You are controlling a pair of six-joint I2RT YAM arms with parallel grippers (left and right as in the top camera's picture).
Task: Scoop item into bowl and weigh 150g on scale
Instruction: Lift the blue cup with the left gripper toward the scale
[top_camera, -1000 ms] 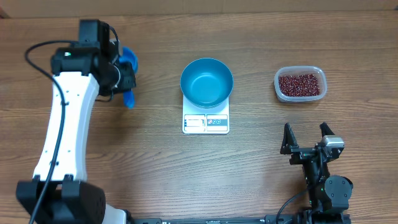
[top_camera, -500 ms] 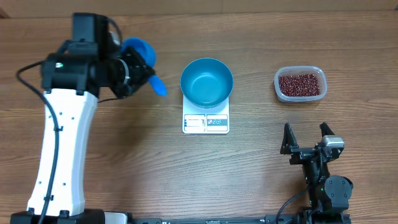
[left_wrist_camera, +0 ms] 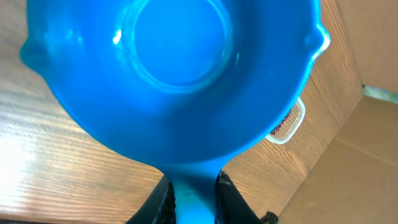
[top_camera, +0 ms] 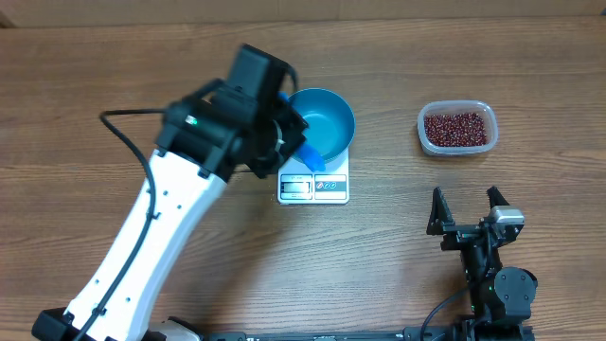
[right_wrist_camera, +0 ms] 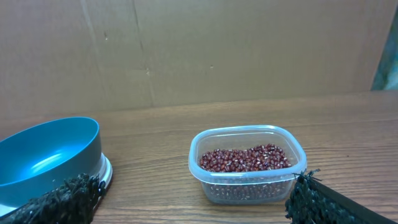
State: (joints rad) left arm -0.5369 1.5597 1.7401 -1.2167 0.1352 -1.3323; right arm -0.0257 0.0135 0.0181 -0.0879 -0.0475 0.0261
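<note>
Many small red-brown beans, clear rounded tub, smooth blue bowl

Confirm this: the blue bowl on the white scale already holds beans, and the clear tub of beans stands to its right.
Wrong: the bowl on the scale is empty where it shows, per the overhead view. The clear tub of beans does stand to its right.

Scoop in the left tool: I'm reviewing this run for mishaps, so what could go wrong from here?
1. The scoop, empty in the left tool, hangs at the rim of the bowl; a bump could shove the bowl off the scale.
2. The beans lie in the tub beyond the bowl, so reaching across might clip it.
</note>
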